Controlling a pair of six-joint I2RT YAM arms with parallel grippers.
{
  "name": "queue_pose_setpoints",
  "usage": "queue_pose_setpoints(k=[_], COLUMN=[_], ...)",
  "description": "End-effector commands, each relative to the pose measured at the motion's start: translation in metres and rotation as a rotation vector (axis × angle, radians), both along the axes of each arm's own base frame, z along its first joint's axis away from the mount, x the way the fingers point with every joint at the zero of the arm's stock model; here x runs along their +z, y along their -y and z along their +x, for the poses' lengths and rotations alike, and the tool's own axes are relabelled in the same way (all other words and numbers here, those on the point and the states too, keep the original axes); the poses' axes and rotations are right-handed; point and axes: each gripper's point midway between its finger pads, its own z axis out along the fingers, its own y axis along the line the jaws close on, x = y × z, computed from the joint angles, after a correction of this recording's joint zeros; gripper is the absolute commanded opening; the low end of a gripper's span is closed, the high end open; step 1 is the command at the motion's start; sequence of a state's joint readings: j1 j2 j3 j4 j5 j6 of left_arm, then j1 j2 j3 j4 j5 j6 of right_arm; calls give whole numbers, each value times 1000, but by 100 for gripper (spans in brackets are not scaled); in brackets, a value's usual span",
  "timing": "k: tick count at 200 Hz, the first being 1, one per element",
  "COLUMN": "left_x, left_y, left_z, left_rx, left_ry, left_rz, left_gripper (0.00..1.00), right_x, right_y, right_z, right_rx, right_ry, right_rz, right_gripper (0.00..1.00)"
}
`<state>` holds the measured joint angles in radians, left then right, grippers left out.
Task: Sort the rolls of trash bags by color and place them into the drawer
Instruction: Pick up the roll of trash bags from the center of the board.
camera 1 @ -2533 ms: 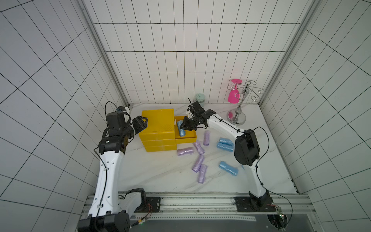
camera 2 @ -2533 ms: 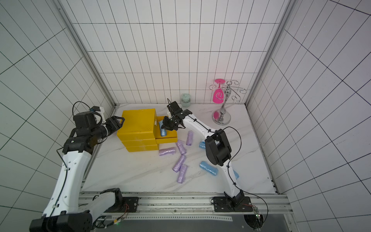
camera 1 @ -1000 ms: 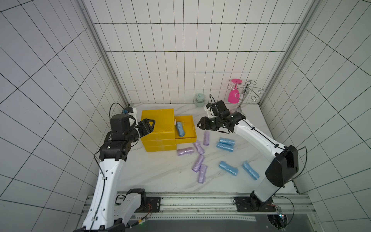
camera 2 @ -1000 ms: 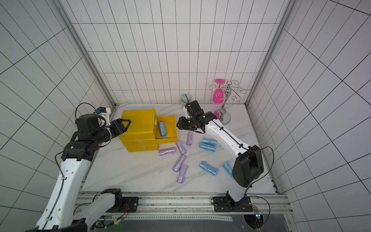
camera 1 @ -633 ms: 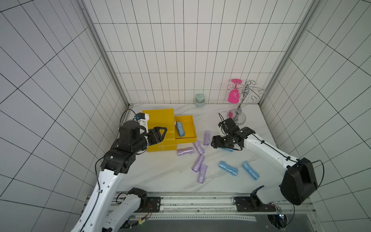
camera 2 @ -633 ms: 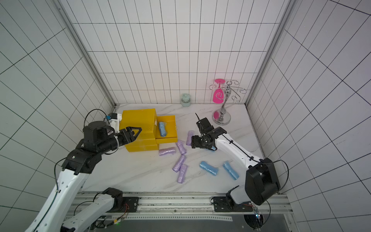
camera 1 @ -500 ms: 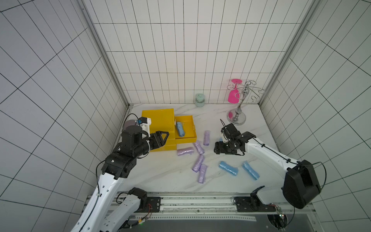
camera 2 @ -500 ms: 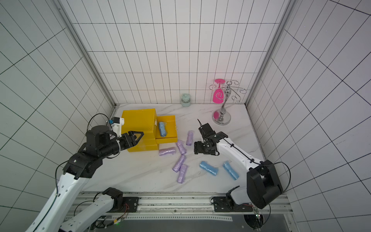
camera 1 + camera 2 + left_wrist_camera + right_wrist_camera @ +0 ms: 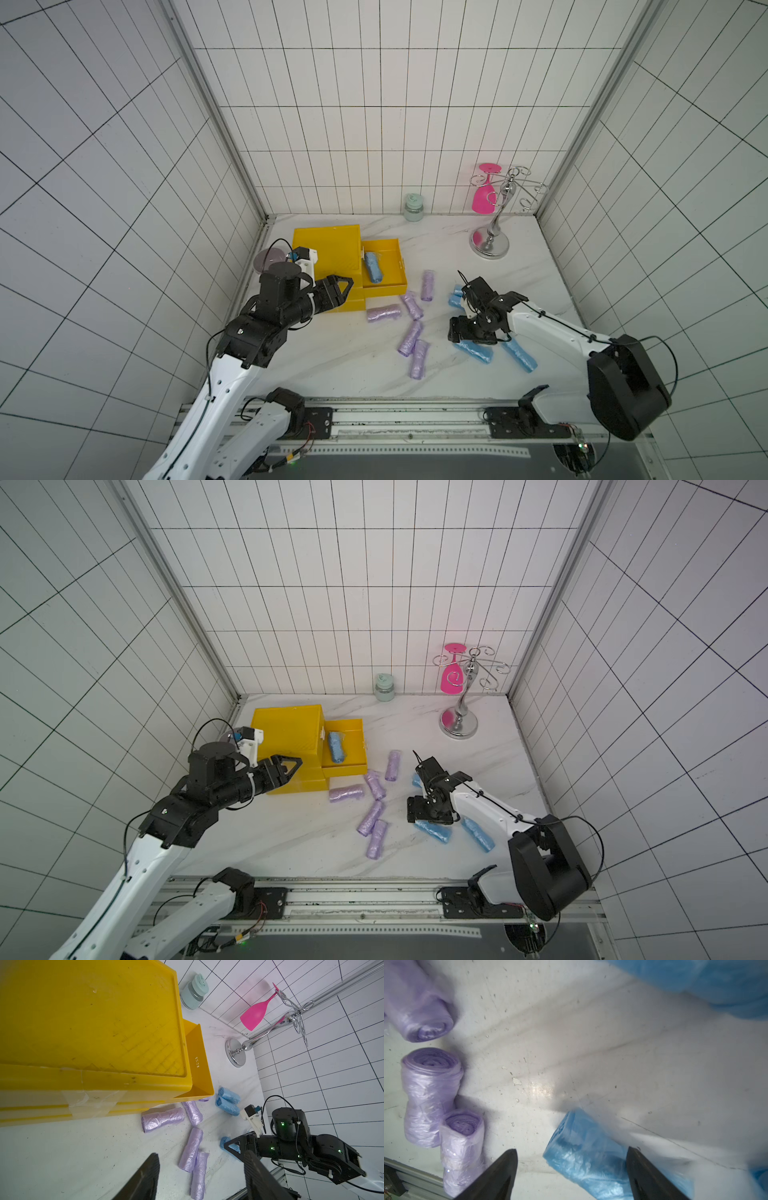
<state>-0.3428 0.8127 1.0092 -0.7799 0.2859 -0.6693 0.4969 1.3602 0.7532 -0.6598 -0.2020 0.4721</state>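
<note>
Nine rolls lie loose on the marble table (image 9: 332, 361), so the sorting looks barely begun. Nearest are two of the five lilac rolls (image 9: 409, 337) and a blue roll (image 9: 519, 355). Beside it, the right gripper (image 9: 572, 1150) is spread wide and straddles another blue roll (image 9: 476, 352) without pinching it. I judge that this one goes in next. A pair of blue rolls (image 9: 455, 296) lies just behind that arm. No green roll shows anywhere.

The left gripper (image 9: 201, 1153) hangs empty with its jaws apart, in front of the yellow drawer unit (image 9: 326, 249). Its top drawer (image 9: 384, 287) is pulled out and holds a single blue roll (image 9: 372, 268) and nothing else. The tiers below are shut, so the lilac ones will probably need one of them opened.

Farther back, a lilac bowl (image 9: 266, 259) is half hidden behind the left arm and its inside cannot be seen. A lidded jar (image 9: 413, 208) stands at the back wall.
</note>
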Motion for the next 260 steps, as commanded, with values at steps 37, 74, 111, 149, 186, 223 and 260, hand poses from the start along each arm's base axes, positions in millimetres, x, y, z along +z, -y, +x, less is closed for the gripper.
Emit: queue_pose_setpoints(k=[37,74,111,149,186,223,260], left_x=[2,0,-3,-7,-4,-10,1], left_y=[4,4,3,2,-4,-10,-35], left_z=[0,-1,-3,-3,-1,11,27], left_rx=[-16,-17,-17,-15,5,4,60], left_ry=[19,16,13,9,28,5,16], left_rz=[-25,-24,-21,-15,24,104,133], left_gripper=[64,64,64,64,65,65,65], right_x=[-9,-13,-17,-23,1,51,102], right_y=[0,-6,-8,-7,-19,-40,-71], right_z=[-25,-32,-33,-37,-25,4,35], right_rx=[14,27,62,80,82,94,125], right_ry=[-46,-55,-50,-77,-19,95,184], right_rz=[-59,-94,-167,-210,-155,-81,21], right_gripper=[85,73,52,29,20,18,16])
